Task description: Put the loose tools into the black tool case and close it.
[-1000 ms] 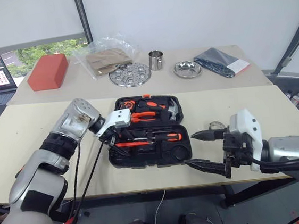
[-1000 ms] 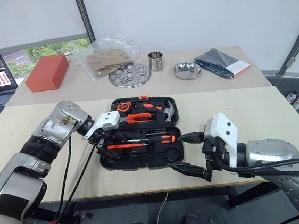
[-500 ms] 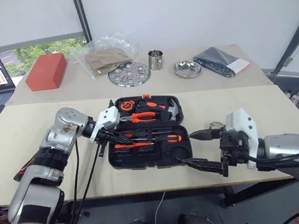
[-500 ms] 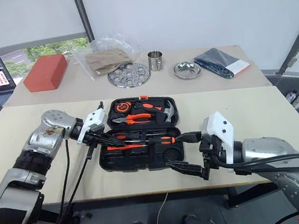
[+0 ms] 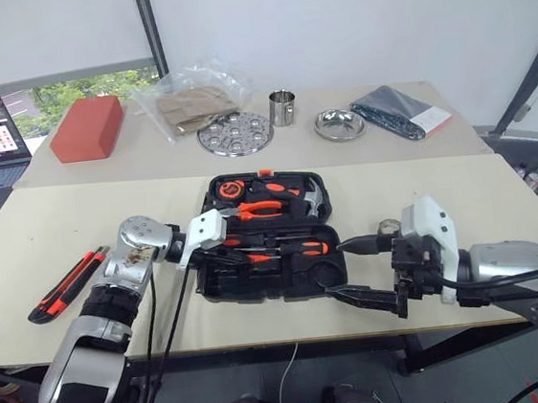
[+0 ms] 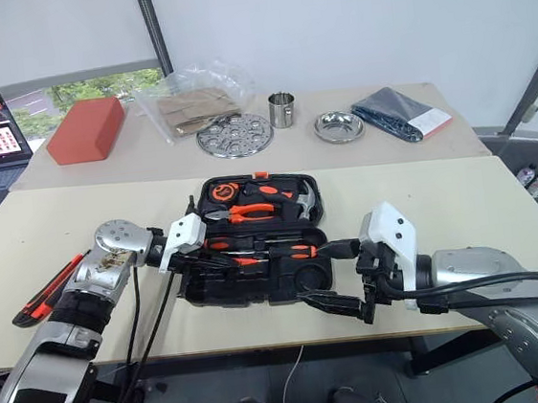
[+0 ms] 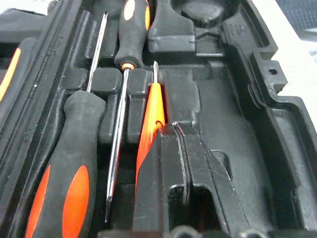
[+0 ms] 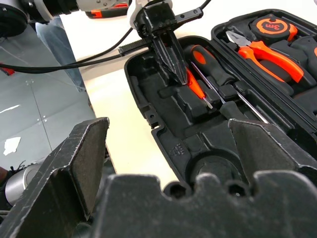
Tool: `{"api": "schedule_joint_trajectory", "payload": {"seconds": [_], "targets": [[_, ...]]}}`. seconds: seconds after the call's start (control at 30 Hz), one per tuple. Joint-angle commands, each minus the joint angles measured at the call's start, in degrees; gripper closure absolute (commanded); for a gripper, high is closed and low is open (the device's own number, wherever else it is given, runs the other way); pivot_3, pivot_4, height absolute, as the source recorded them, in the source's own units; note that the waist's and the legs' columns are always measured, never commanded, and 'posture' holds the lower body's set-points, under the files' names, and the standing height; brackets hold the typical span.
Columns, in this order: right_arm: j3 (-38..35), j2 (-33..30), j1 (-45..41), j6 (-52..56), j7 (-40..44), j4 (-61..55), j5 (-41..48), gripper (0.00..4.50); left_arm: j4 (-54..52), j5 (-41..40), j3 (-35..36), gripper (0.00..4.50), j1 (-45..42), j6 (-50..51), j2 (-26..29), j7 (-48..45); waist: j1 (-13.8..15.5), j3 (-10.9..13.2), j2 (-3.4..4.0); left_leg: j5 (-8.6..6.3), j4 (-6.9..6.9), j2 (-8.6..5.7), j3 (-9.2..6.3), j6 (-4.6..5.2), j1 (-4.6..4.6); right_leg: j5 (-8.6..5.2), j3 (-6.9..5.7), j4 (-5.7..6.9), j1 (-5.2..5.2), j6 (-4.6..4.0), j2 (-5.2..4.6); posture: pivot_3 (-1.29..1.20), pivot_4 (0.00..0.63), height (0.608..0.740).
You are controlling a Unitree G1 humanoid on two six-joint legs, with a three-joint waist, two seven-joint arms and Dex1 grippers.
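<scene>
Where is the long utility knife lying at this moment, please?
In the left eye view the utility knife lies on the near table at the robot's far left, outside the open black tool case and just beyond the left arm's elbow.

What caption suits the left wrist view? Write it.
Shut left gripper beside orange tester pen in the black tool case.

My left arm point(image 5: 115, 295) is built of silver-grey rounded segments with black bands, its wrist housing scuffed with brownish marks. Black cables trail from it beside the black tool case point(image 5: 269, 276). A white block carries my left gripper point(image 7: 183, 163), two slim black fingers. My right gripper point(image 5: 361, 269) has long black fingers on a white housing, behind it a smooth silver forearm.
</scene>
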Motion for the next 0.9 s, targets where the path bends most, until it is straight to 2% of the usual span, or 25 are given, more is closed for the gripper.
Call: {"api": "schedule_joint_trajectory", "payload": {"seconds": [0.03,0.3,0.7,0.9], "targets": [[-1.13,-0.35,-0.65,-0.53,-0.19,-0.93,0.62,0.0,1.42,0.67,1.85,4.47,-1.39,-0.86,-0.27,1.4,-0.05,0.0,0.0,0.0,0.0,0.0,0.0,0.0,0.0,0.03,0.01,0.0,0.0,-0.01,0.0,0.0,0.15,0.734],[-0.83,-0.62,-1.26,-0.32,0.12,-0.35,0.51,0.0,-3.02,-5.64,6.47,4.47,-2.58,12.15,-0.91,-0.62,-0.35,0.0,0.0,0.01,0.01,0.01,0.0,-0.01,-0.02,0.05,0.01,0.03,-0.04,-0.01,0.04,0.0,0.15,0.734],[0.9,-0.13,-3.63,-0.69,0.46,1.56,-0.53,0.0,2.77,5.37,1.01,4.47,2.67,1.9,-0.27,3.05,-0.69,-0.03,0.04,0.01,0.0,0.02,0.04,-0.02,0.05,0.03,0.02,-0.01,0.01,0.02,0.07,0.0,0.15,0.734],[1.81,-0.22,-4.76,-1.13,1.66,2.55,-0.93,0.0,-0.42,2.67,4.06,4.47,4.65,4.38,0.94,3.98,-0.82,-0.07,0.05,0.01,-0.01,0.03,0.03,-0.02,0.21,0.04,0.1,0.02,0.1,-0.01,0.01,0.0,0.15,0.734]]}}
